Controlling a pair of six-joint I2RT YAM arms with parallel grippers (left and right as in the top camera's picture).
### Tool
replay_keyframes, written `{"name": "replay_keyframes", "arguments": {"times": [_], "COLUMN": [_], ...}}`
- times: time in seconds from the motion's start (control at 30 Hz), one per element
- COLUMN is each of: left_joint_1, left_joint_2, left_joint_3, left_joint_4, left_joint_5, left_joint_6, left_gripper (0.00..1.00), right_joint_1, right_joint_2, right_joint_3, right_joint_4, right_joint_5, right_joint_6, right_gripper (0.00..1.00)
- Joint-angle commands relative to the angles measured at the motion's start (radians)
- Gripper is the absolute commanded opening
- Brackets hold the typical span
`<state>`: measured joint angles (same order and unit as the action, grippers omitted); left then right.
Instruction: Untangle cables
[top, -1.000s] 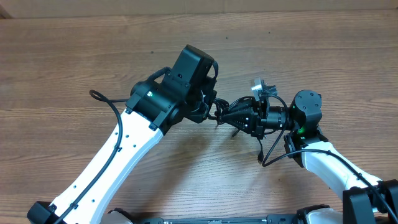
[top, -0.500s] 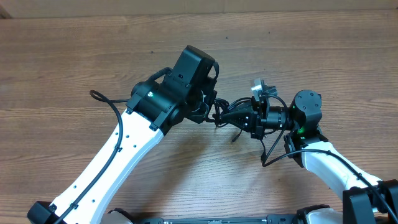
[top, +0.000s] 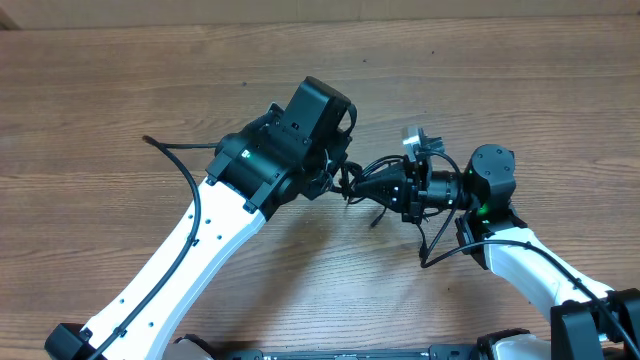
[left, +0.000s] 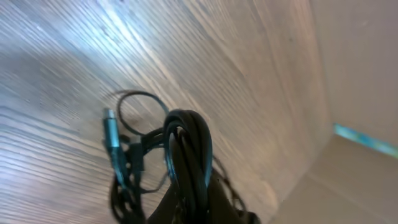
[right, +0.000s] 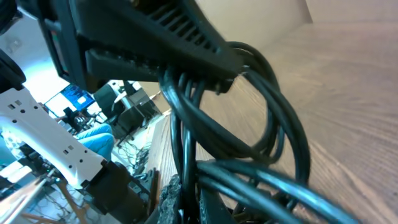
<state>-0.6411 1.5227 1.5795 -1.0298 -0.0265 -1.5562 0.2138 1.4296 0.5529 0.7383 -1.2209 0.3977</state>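
Note:
The cables (top: 347, 183) form a small black knotted bundle hanging between my two grippers above the table's middle. My left gripper (top: 337, 177) is shut on the bundle from the left. In the left wrist view the looped cords (left: 186, 149) rise from the jaws, and a silver plug end (left: 110, 132) dangles beside them. My right gripper (top: 360, 187) is shut on the cables from the right. Its wrist view shows a black strand (right: 186, 155) pinched between the fingers, with other loops (right: 280, 130) running up into the left gripper (right: 161, 50). A loose end (top: 378, 215) hangs below.
The wooden table (top: 500, 80) spreads all around the arms. A thick black wire (top: 186, 172) fixed to the left arm arcs out to the left. The right arm's own wire (top: 432, 250) loops beneath it. A cardboard wall (left: 360, 74) borders the table's far side.
The right gripper's jaws have closed the last bit onto the cables. The left arm has turned its gripper slightly, almost in place. The loose end swung a little.

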Motion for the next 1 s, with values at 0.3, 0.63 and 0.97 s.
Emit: {"name": "replay_keyframes", "arguments": {"times": [0.3,0.63,0.97], "left_joint_1": [0.004,0.004,0.004], "left_joint_2": [-0.006,-0.006,-0.006], "left_joint_3": [0.012,0.012,0.012], "left_joint_4": [-0.096,-0.096,-0.096], "left_joint_5": [-0.112,-0.026,0.021], "left_joint_6": [0.175,0.457,0.542], "left_gripper": [0.04,0.04,0.04], "right_joint_1": [-0.008,-0.008,-0.008], "right_joint_2": [-0.006,-0.006,-0.006], "right_joint_3": [0.004,0.004,0.004], "right_joint_4": [-0.040,-0.042,-0.068], "right_joint_5": [0.103,0.146,0.188], "right_joint_6": [0.024,0.024,0.024], "right_gripper": [0.04,0.04,0.04]}}
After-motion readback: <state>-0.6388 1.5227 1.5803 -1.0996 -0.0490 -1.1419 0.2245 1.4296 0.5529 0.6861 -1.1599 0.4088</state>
